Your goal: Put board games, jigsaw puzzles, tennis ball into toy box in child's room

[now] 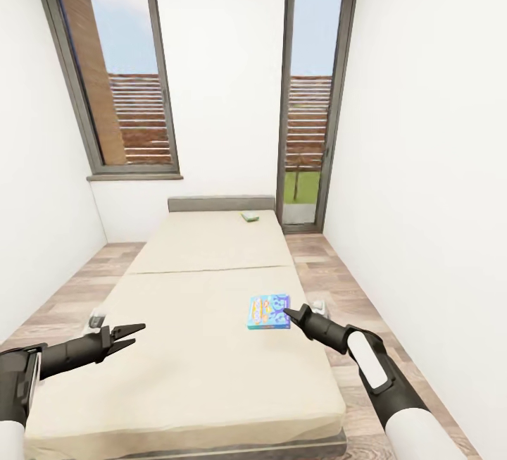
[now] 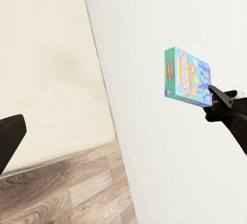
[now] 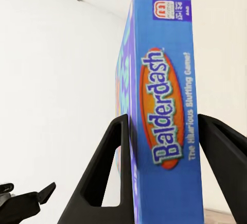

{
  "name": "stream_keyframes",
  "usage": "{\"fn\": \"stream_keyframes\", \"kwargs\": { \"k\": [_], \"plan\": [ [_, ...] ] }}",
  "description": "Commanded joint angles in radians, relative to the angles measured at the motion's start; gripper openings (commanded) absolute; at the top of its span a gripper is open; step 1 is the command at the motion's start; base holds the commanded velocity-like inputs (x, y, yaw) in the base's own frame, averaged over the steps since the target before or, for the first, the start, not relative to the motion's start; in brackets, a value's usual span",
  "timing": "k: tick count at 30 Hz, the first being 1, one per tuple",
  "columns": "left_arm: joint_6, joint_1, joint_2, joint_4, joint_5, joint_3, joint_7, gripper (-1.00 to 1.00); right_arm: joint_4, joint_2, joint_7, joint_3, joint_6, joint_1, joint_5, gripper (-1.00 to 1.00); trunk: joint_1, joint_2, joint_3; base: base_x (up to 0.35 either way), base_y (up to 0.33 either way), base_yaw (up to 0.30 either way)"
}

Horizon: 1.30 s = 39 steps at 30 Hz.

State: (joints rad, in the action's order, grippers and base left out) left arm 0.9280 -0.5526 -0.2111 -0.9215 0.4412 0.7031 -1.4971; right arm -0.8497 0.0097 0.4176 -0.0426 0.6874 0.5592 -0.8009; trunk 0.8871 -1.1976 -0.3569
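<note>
The right gripper (image 1: pixel 290 315) has its two fingers apart, one on each side of the blue-yellow board game (image 1: pixel 268 312) (the edge reads "Balderdash"), which is held up above the bed (image 1: pixel 190 368). The fingers press it. The left gripper (image 1: pixel 130 333) hangs open and empty over the bed's left edge. A second board game (image 1: pixel 250 217) lies near the headboard (image 1: pixel 220 203).

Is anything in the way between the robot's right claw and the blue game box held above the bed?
No, nothing visible is in the way. The right gripper is already at the edge of the blue board game held above the bed, and the right wrist view shows its jaws on either side of the box.
</note>
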Motion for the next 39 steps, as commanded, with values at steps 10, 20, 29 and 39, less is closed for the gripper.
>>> {"fn": "stream_keyframes", "kwargs": {
  "k": [10, 20, 29, 39],
  "plan": [
    [0.022, -0.001, 0.003, 0.000, 0.012, 0.001, -0.005, 1.00, 0.000, 0.001, 0.003, -0.006, 0.003, 0.001, -0.001, -1.00, -0.038, 0.069, 0.030, 0.000, 0.000, 0.000],
    [0.055, -0.001, 0.000, -0.001, 0.011, -0.003, -0.011, 1.00, 0.002, 0.002, 0.000, -0.006, -0.001, 0.001, 0.000, -1.00, -0.077, 0.139, 0.062, 0.000, 0.000, 0.000],
    [0.095, -0.001, 0.025, -0.002, 0.003, -0.125, -0.011, 1.00, 0.002, 0.000, -0.002, -0.008, -0.004, 0.001, -0.001, -1.00, -0.111, 0.202, 0.090, 0.000, 0.000, 0.000],
    [0.097, -0.001, 0.030, -0.002, -0.002, -0.175, -0.007, 1.00, 0.006, 0.000, -0.003, -0.007, -0.052, 0.001, -0.001, -1.00, -0.150, 0.272, 0.121, 0.000, 0.000, 0.000]
  ]
}}
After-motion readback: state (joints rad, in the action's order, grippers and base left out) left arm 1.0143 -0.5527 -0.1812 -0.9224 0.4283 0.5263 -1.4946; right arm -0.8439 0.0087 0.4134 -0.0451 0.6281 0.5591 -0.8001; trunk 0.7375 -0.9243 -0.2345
